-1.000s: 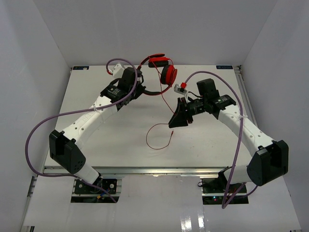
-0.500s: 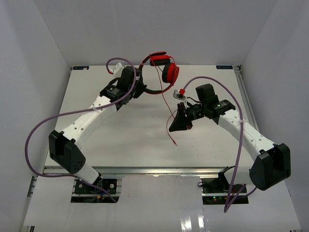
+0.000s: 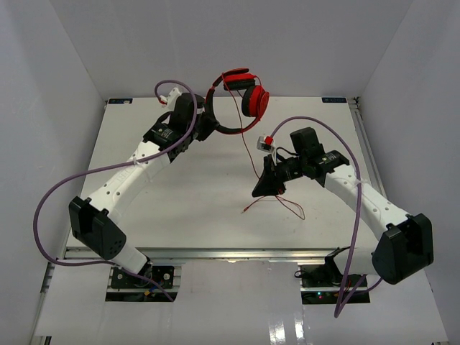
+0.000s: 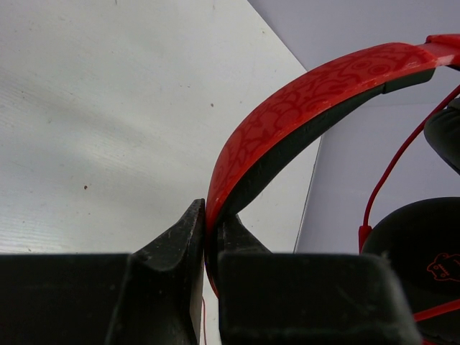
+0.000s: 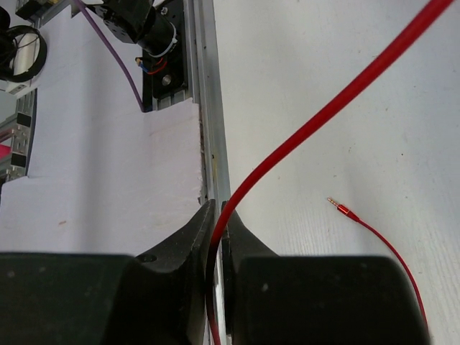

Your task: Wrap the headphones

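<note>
The headphones (image 3: 254, 102) hang in the air over the far side of the counter (image 3: 180, 201), their headband (image 4: 287, 115) pinched edge-on in the left tool (image 4: 210, 219), whose jaws are closed narrow on it. From the ear cups the thin red cable (image 3: 249, 149) drops toward the middle of the counter, where the right tool (image 5: 217, 215) grips it with jaws nearly together. Past that grip the slack lies in a loose loop on the counter, the plug (image 5: 336, 205) lying flat just beside the right tool.
</note>
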`<action>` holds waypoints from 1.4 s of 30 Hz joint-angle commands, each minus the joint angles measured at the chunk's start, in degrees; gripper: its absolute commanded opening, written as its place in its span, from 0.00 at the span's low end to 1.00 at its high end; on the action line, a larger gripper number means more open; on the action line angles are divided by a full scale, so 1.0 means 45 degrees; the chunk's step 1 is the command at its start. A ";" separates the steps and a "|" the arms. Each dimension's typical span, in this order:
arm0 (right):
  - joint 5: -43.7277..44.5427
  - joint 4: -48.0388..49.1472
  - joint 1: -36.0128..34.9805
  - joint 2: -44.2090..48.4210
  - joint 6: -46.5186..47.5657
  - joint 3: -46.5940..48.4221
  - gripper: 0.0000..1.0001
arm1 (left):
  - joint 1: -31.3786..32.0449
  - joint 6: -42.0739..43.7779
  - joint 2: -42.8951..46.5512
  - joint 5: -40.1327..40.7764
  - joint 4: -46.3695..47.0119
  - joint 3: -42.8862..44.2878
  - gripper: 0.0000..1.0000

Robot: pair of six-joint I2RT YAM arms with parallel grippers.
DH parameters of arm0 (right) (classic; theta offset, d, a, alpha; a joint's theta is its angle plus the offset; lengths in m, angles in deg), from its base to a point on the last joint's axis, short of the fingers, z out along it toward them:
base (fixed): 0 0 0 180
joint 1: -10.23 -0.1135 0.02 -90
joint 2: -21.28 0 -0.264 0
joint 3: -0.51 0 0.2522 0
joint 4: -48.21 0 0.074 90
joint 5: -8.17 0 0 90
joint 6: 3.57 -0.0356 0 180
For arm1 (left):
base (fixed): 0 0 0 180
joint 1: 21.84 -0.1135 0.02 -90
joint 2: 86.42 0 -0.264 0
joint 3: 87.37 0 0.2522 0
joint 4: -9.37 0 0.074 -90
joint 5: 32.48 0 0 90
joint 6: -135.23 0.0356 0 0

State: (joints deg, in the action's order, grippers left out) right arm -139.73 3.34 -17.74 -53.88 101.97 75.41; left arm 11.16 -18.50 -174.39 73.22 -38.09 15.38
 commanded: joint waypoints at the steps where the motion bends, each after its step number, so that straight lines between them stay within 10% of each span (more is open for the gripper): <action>1: 0.0037 0.0058 0.0392 0.0414 0.0432 -0.0128 0.13 | -0.0261 0.0331 0.1656 -0.0790 0.0947 0.0459 0.00; 42: 0.4001 -0.0567 0.1587 0.0433 0.4163 0.2312 0.08 | -0.0575 0.4299 0.4138 -0.0348 -0.2978 0.1513 0.00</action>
State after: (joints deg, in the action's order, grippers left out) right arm -124.41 -0.01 -10.83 -53.68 118.69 83.53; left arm 8.86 0.85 -157.86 73.16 -54.23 19.15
